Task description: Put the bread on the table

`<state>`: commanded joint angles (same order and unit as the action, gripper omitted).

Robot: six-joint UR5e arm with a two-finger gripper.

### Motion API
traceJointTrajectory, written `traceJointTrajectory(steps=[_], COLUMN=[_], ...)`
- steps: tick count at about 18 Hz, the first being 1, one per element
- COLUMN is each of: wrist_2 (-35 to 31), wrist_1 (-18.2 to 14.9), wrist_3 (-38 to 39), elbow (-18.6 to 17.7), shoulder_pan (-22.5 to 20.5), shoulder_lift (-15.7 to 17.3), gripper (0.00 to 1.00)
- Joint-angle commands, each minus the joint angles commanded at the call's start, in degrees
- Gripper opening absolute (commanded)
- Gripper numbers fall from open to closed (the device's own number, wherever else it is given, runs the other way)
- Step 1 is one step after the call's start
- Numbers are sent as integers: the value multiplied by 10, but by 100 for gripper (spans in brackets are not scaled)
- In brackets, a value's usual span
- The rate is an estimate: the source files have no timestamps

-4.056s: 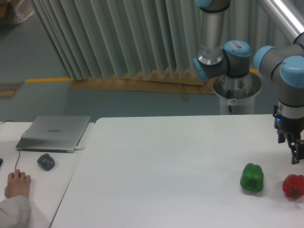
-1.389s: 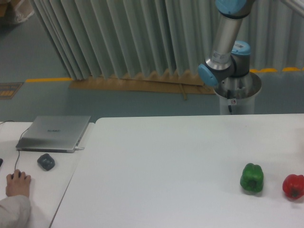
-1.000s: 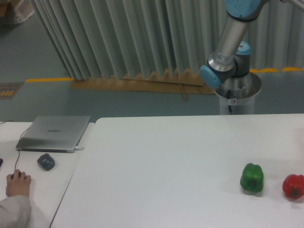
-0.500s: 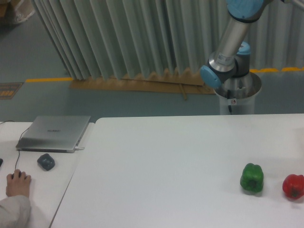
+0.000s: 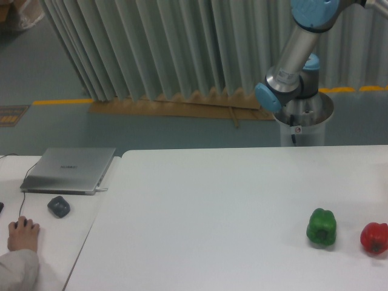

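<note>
The large white table [image 5: 212, 206] fills the lower part of the camera view. The bread is out of view. Only the arm's lower links [image 5: 291, 54] and its base [image 5: 302, 118] show behind the table at the upper right. The gripper is outside the frame, so its state does not show.
A green pepper [image 5: 321, 227] and a red pepper [image 5: 374, 237] sit near the table's right edge. To the left, a smaller desk holds a closed silver laptop [image 5: 70, 170], a dark mouse-like object [image 5: 59, 207] and a person's hand [image 5: 23, 234].
The gripper, hanging above the red pepper 4.1 s ago, has left the frame. Over the last second the arm's visible link has tilted slightly further right. The peppers have not moved.
</note>
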<state>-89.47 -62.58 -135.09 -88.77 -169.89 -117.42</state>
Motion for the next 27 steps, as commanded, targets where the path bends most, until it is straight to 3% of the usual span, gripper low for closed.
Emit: traceJointTrajectory(steps=[6,7,9,13,18,23,27], wrist_2=[-1,-3,-36,-90,-76,-4,-1], wrist_1=[0,-1,-3,-22,-29,-74,-95], wrist_3=[12,34,50,77,95,113,113], elbow=[0,2,6,25,22,22,21], shoulder_pan=[-6,-4,1,32,36,34,37], shoulder_lift=[-1,0,1,6,16,36,53], gripper=[97,58,25,22,23,23,23])
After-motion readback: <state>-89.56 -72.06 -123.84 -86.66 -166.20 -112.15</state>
